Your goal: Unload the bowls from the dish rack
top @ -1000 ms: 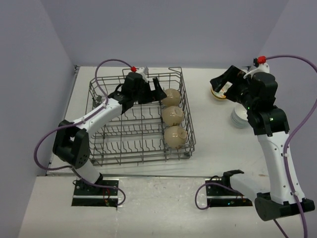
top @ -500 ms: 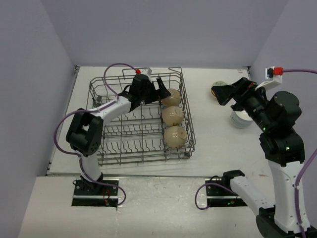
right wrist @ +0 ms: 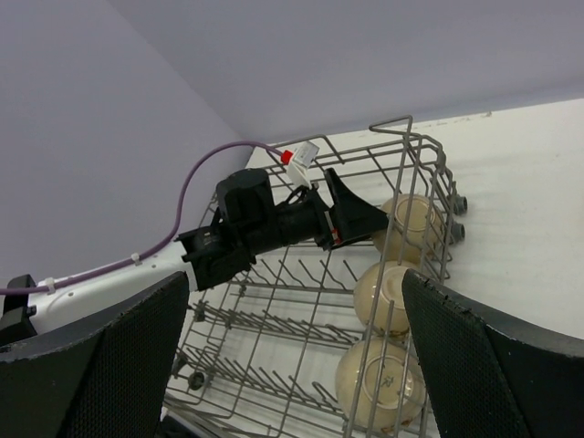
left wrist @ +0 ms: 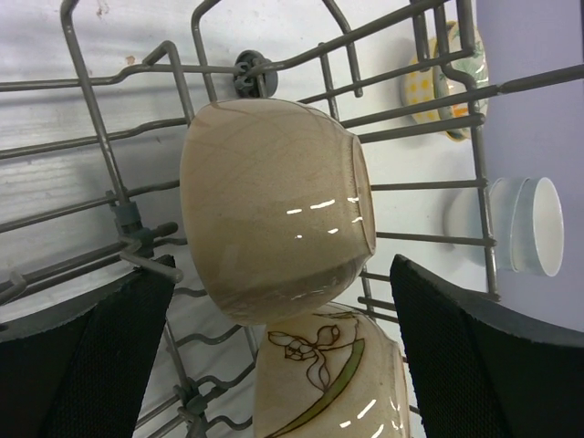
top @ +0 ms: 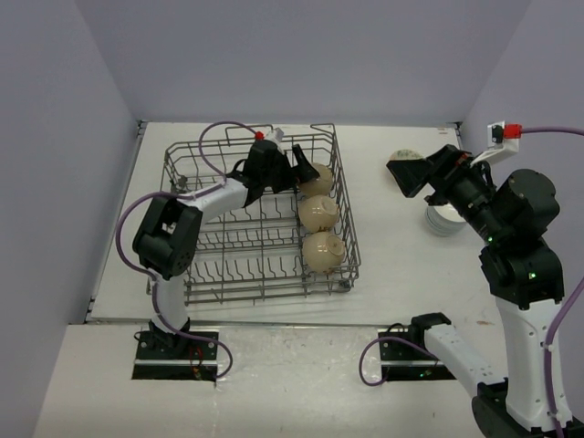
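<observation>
The grey wire dish rack (top: 242, 251) stands left of centre. Three beige bowls lie on their sides along its right wall: far (top: 317, 179), middle (top: 318, 213), near (top: 324, 253). My left gripper (top: 297, 167) is inside the rack at the far bowl. In the left wrist view its open jaws (left wrist: 283, 265) flank that bowl (left wrist: 274, 205) without touching it, and the flower-painted middle bowl (left wrist: 328, 383) lies below. My right gripper (top: 415, 173) hangs open and empty above the table on the right. It half hides a yellow bowl (top: 401, 157). Stacked white bowls (top: 443, 219) sit nearby.
In the right wrist view, the open right gripper (right wrist: 294, 278) looks across at the rack (right wrist: 301, 347) and the left arm (right wrist: 265, 228). The rack's wall wires stand between the left gripper and the yellow bowl (left wrist: 444, 82) and white stack (left wrist: 529, 226) outside.
My left gripper has pushed further right along the rack's far row to the far beige bowl. My right arm has risen higher above the table and swung to face the rack.
</observation>
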Tool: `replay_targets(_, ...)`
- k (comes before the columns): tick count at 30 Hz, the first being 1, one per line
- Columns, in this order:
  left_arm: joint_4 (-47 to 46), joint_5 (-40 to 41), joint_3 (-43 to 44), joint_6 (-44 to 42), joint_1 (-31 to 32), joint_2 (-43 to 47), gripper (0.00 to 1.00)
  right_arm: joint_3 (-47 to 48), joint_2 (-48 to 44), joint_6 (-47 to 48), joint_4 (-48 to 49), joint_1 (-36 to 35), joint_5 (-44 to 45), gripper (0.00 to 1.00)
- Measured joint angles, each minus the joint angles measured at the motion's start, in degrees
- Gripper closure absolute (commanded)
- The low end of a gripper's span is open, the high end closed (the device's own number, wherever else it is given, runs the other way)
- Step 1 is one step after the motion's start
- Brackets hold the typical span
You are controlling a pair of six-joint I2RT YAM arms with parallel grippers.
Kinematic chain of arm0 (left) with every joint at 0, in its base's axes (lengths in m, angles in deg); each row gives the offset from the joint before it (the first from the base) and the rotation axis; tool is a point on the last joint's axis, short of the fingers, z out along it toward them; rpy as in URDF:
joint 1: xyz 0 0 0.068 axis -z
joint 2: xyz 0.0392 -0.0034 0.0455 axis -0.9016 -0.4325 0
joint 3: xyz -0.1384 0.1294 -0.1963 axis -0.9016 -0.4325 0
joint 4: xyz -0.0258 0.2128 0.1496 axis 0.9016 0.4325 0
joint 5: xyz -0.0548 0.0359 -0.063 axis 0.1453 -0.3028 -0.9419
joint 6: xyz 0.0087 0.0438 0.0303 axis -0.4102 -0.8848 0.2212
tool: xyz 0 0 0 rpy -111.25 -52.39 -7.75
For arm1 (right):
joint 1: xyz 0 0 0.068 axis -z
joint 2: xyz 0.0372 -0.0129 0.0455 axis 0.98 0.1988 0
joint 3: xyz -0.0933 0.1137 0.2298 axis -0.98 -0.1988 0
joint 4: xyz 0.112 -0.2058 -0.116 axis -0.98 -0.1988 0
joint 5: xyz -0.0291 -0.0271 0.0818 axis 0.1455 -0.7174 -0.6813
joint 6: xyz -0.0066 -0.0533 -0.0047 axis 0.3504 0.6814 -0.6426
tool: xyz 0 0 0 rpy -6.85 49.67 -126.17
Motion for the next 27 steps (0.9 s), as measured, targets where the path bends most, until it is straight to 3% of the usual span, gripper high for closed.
replay_targets(8,-5.7,-3.2,-1.5,2.1,0.0,-0.3,0.05,0.1,0.3,0.2,0.0,-0.2,0.0,0.01)
replay_targets(16,-10.3,-5.4,-2.8,3.9,-0.2,-0.6,0.21,0.1,-0.2,0.6,0.0,-0.4,0.0,0.01)
replay_targets(27,-15.8,-7.5,-3.1,5.9,-0.5,-2.7,0.28,0.1,-0.2,1.3,0.0,-0.8,-0.2,0.01)
